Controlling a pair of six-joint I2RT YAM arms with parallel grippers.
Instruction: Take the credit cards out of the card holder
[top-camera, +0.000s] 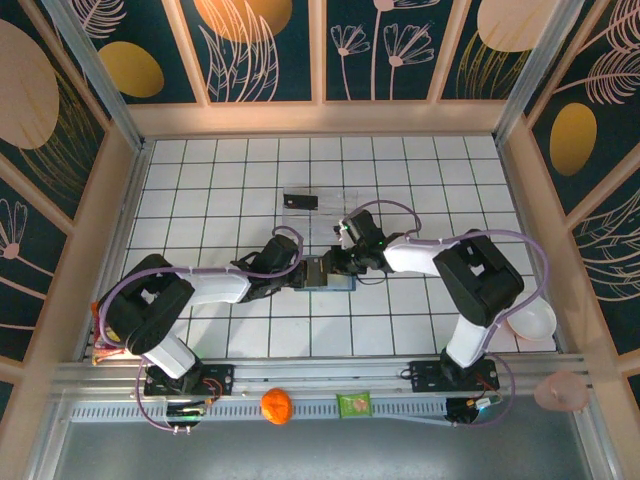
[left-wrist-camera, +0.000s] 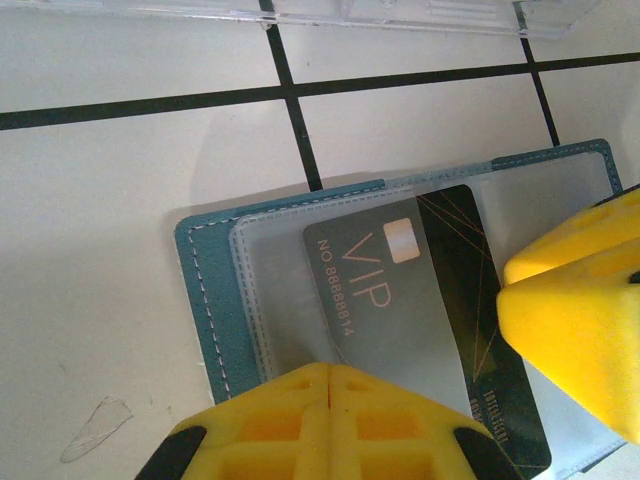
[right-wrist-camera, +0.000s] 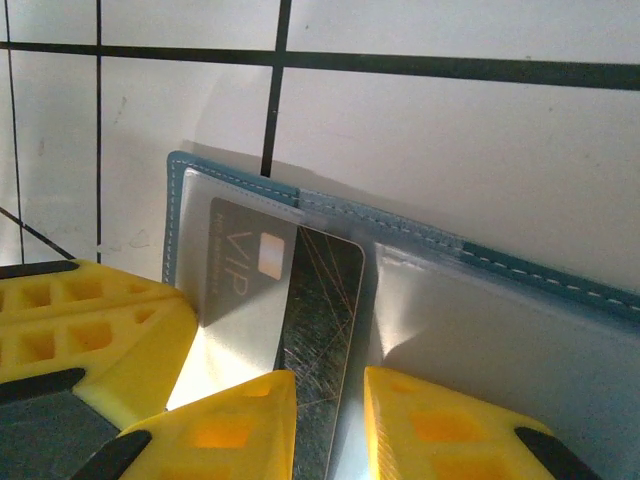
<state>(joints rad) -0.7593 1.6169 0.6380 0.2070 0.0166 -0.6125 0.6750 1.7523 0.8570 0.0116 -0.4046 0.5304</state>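
Two grippers crowd the card holder (left-wrist-camera: 205, 290): our left gripper (left-wrist-camera: 330, 378) presses down, fingers together; the credit card (left-wrist-camera: 400, 300) points lengthwise into our right gripper (right-wrist-camera: 330, 400), fingers slightly apart.

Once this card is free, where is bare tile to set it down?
Free: white tiles left of the clear plastic tray, and those between the teal-blue folding card holder and the arm bases. Crowded: the holder, with both arms' yellow fingers over the black VIP card.
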